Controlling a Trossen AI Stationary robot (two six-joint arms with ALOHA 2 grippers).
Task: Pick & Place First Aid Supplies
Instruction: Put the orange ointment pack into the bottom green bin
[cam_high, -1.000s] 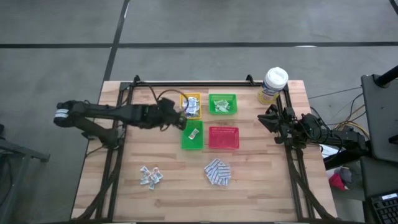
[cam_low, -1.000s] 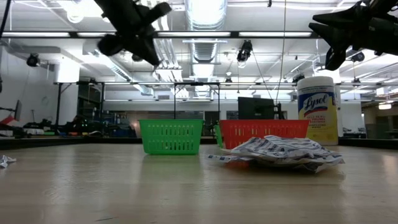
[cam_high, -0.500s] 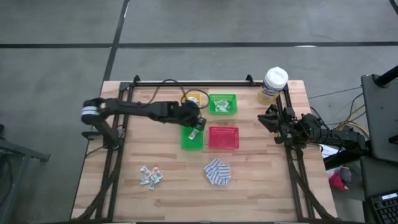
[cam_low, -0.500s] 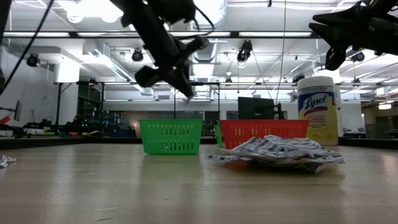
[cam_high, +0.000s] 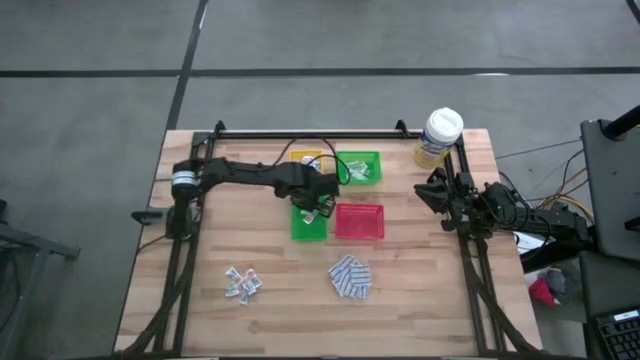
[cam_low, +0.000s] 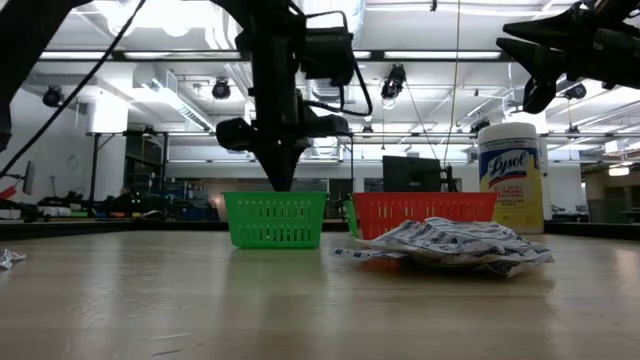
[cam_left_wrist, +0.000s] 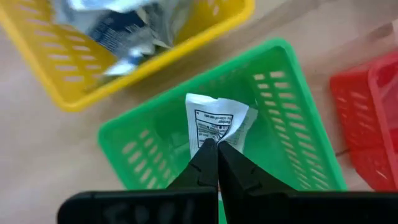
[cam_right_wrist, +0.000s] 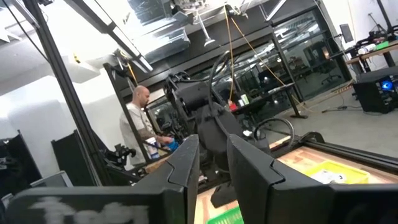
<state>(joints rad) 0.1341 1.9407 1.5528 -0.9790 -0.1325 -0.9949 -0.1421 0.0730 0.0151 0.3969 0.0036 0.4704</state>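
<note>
High view: the table (cam_high: 210, 300) carries four small trays near its far middle, a yellow canister (cam_high: 438, 135) at the far right corner, and two loose heaps near the front, blue-and-white pads (cam_high: 349, 276) and a smaller scatter of packets (cam_high: 241, 283). The left arm, which a second ago reached only as far as the yellow tray (cam_high: 306, 156), has swung over the near green tray (cam_high: 309, 222), beside the red tray (cam_high: 359, 221). The left gripper (cam_left_wrist: 216, 148) now hangs just above that tray with its fingers pressed together on nothing, above a white sachet (cam_left_wrist: 214, 124), which lies on the tray's floor. I judge the carry to be finished and only the release left; opening here should drop the sachet inside. The right gripper (cam_high: 436, 190) waits at the table's right edge, its fingers parted with nothing between them, unmoved over the last second.
</note>
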